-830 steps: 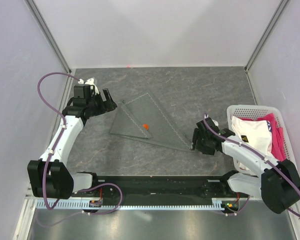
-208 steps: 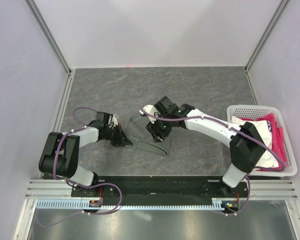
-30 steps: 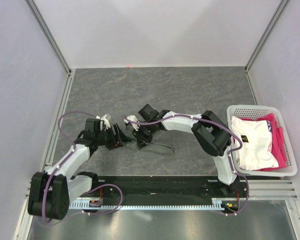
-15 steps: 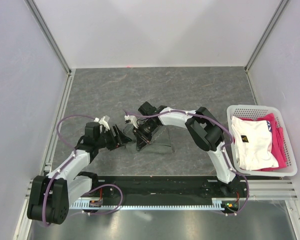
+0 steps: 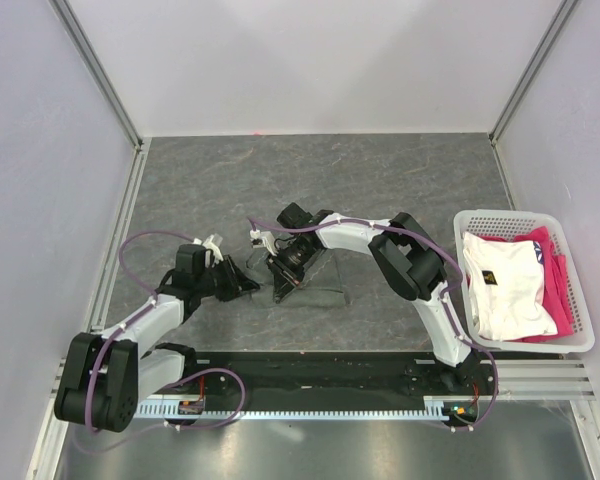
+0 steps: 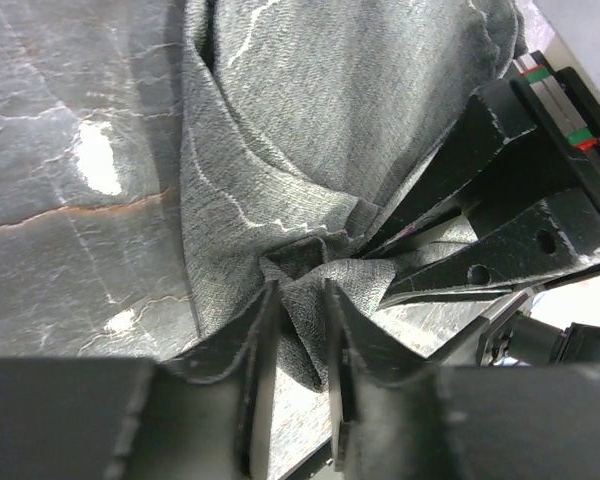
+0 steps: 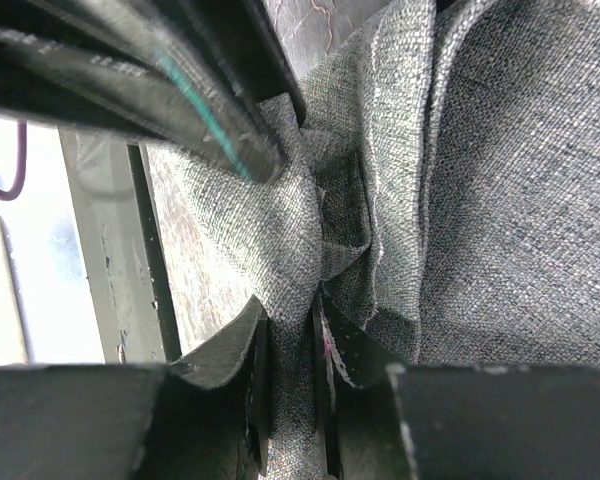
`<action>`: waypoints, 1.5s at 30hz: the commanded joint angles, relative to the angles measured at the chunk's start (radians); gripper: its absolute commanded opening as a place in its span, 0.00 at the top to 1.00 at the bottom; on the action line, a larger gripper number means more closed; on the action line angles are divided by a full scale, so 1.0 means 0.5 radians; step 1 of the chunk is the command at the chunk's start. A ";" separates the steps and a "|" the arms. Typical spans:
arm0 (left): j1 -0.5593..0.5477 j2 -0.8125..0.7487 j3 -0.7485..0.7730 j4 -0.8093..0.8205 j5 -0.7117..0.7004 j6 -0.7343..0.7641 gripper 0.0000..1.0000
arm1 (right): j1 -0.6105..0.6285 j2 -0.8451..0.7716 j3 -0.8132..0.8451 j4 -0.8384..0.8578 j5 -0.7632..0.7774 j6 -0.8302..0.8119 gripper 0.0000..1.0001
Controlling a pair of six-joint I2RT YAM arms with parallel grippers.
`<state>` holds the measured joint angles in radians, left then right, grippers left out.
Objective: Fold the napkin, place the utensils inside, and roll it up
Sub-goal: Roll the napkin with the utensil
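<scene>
Top external view shows one bunched grey napkin (image 5: 320, 290) on the table (image 5: 400, 180); wrist views show the fingers of two grippers, left gripper (image 6: 298, 300) and right gripper (image 7: 292, 315), each pinching its folds.

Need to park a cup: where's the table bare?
The far half of the table, up to the back wall, is bare, as is the strip between napkin and near rail. Crowded where the left gripper and right gripper pinch the napkin.

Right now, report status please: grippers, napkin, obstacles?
Left gripper shut on the napkin. Right gripper shut on same bunched end. Utensils not visible. Basket stands apart, far right.
</scene>
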<state>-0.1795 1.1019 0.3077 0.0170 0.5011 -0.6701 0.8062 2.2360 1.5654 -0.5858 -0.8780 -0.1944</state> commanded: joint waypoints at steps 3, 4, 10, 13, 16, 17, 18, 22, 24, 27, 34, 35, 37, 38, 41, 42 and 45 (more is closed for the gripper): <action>-0.009 0.048 0.093 -0.254 -0.124 -0.050 0.98 | -0.023 0.118 -0.005 -0.117 0.222 -0.062 0.73; -0.009 0.051 0.109 -0.319 -0.146 -0.034 0.98 | -0.026 0.115 -0.001 -0.117 0.228 -0.062 0.73; -0.009 0.020 0.158 -0.613 -0.299 0.024 0.98 | -0.063 0.059 -0.011 -0.068 0.231 -0.041 0.64; -0.009 0.088 0.152 -0.620 -0.306 0.036 0.98 | -0.075 -0.005 -0.026 -0.025 0.246 -0.041 0.56; -0.009 0.186 0.176 -0.617 -0.306 0.058 0.98 | -0.075 -0.112 -0.054 0.042 0.311 -0.038 0.47; -0.009 0.204 0.188 -0.614 -0.303 0.064 0.98 | -0.075 -0.182 -0.063 0.082 0.323 -0.041 0.45; -0.009 0.217 0.195 -0.614 -0.300 0.079 0.98 | -0.075 -0.223 -0.084 0.101 0.360 -0.041 0.43; -0.009 0.247 0.256 -0.601 -0.297 0.116 0.98 | -0.078 -0.434 -0.158 0.196 0.498 -0.053 0.35; -0.006 0.272 0.287 -0.595 -0.272 0.131 0.98 | -0.075 -0.502 -0.234 0.260 0.626 -0.056 0.34; -0.006 0.303 0.296 -0.589 -0.251 0.134 0.98 | -0.072 -0.695 -0.430 0.432 0.768 -0.041 0.28; -0.009 0.287 0.299 -0.589 -0.217 0.141 0.98 | -0.008 -1.164 -0.845 0.693 1.108 -0.117 0.24; -0.006 0.287 0.305 -0.586 -0.214 0.141 0.98 | 0.004 -1.183 -0.872 0.690 1.175 -0.121 0.24; -0.006 0.294 0.314 -0.586 -0.208 0.147 0.98 | 0.065 -1.214 -0.888 0.656 1.240 -0.148 0.24; -0.006 0.297 0.317 -0.586 -0.201 0.147 0.98 | 0.093 -1.229 -0.912 0.656 1.313 -0.151 0.24; -0.006 0.306 0.314 -0.589 -0.189 0.147 0.98 | 0.161 -1.254 -0.925 0.644 1.336 -0.154 0.24; -0.006 0.315 0.314 -0.586 -0.189 0.147 0.98 | 0.182 -1.251 -0.925 0.638 1.330 -0.154 0.24; -0.006 0.315 0.317 -0.586 -0.192 0.150 0.98 | 0.201 -1.223 -0.931 0.592 1.320 -0.136 0.24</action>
<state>-0.1856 1.2491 0.4404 -0.2615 0.4213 -0.6388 0.8963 1.6409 1.1088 -0.2909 -0.2504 -0.2535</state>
